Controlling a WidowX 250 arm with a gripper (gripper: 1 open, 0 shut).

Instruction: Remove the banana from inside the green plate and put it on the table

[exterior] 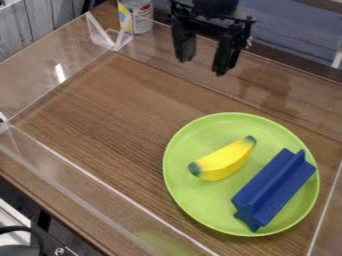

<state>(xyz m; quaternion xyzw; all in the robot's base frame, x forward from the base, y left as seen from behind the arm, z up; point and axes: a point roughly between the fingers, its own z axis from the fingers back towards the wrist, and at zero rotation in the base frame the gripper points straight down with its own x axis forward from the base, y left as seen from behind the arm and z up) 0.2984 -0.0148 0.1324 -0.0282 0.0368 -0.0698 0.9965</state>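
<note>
Claw is up over the far part of the counter, fingers spread apart, nothing between them. Banana is in the green plate, on the side toward the bare wood, lying at a slant, just beside the blue ridged block but with a strip of green between them. Step in hand, my read: approach and grasp. Bring the claw over the banana's middle, turn it so the fingers close across the narrow width, not along the length. Come straight down; an angled descent could clip the block or the raised rim. Keep the block-side finger in that green strip. Go low enough to get below the widest part, stop short of pressing the plate. Close gently, since a curved smooth toy may roll or squirt out. Lift clear of the rim before any sideways move, then set down on open wood left of the plate in the view.
</note>
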